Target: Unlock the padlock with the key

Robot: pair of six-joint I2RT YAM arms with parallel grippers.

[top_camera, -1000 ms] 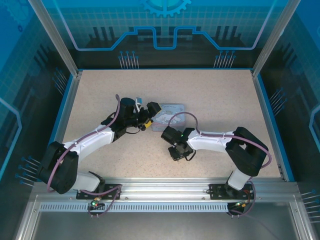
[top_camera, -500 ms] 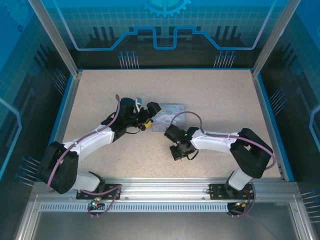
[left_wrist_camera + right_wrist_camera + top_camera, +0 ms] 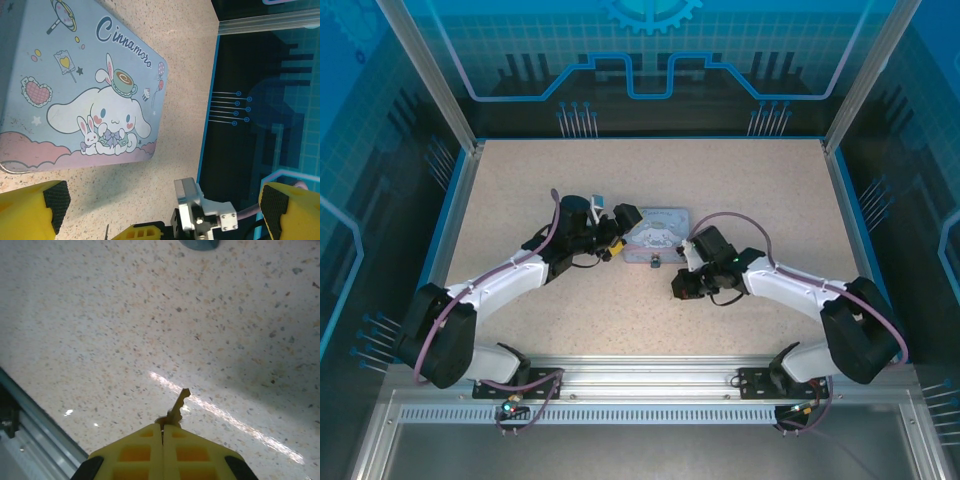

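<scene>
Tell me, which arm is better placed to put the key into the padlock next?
Right. The right fingers are shut on the key, blade out, and the padlock lies close by at the tin's near edge. The left fingers stand open, holding nothing.

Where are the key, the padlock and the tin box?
key (image 3: 179, 402): right wrist view, on its blade
padlock (image 3: 655, 262): top view, on its body
tin box (image 3: 85, 75): left wrist view, on its printed lid

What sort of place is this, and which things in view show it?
Probably a robotics test cell: a speckled table walled by blue printed panels, with the left arm and right arm bolted to a rail at its near edge.
</scene>
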